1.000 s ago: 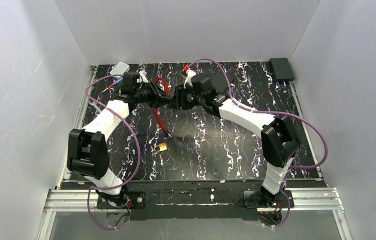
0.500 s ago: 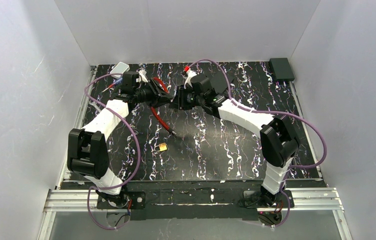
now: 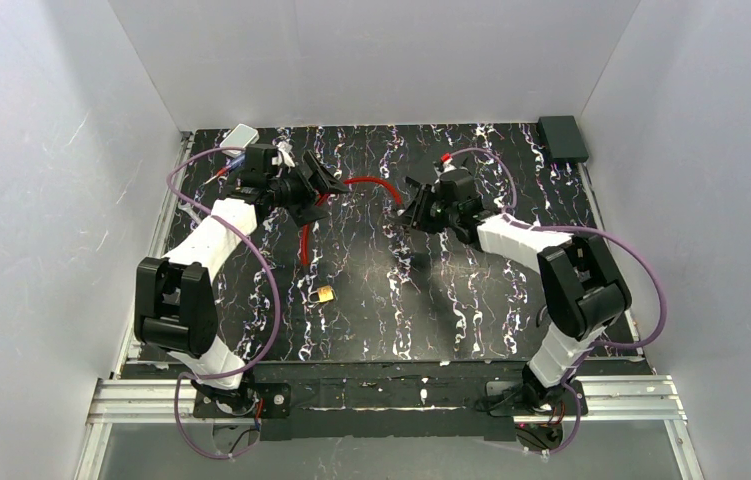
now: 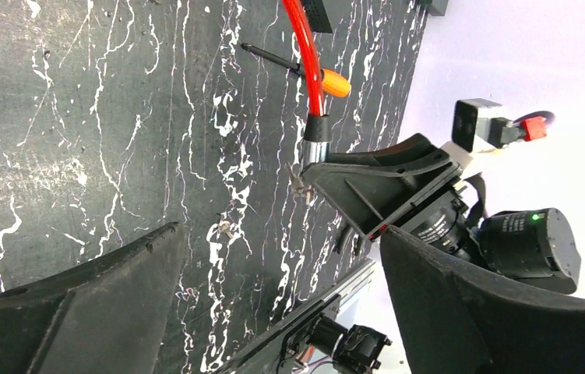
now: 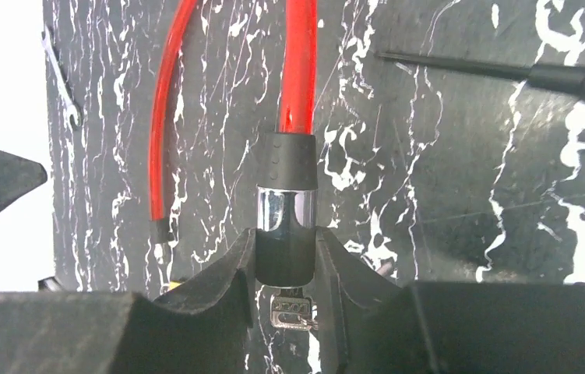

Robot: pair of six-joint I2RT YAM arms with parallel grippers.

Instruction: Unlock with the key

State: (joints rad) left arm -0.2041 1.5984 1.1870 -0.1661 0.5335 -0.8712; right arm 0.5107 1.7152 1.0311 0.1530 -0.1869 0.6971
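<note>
Right wrist view places the tiny silvery metal key (image 5: pixel 289 310) just below the black and chrome lock barrel (image 5: pixel 286 204), apparently seated in its end; we cannot confirm full insertion. The right gripper (image 5: pixel 286 253) is clamped on that barrel, one finger on each side. The red cable (image 5: pixel 299 62) runs away from the barrel. Its black-capped free end (image 5: pixel 162 230) lies apart on the black marbled table (image 3: pixel 471 300), so we judge the lock released.

Hazards:
- The key sits deep between the right fingers. Any regrip could knock it out.
- The left gripper (image 4: pixel 281 234) is spread wide and holds nothing. Closing in on so small a key risks striking the right fingers.
- Tension on the cable could twist the barrel in the clamp.

Left wrist view alone shows the barrel side-on and the orange-handled screwdriver (image 4: pixel 334 83) behind the cable. Top external view shows the small brass-yellow padlock (image 3: pixel 324 293) near the free end. The key is too small to resolve there.
</note>
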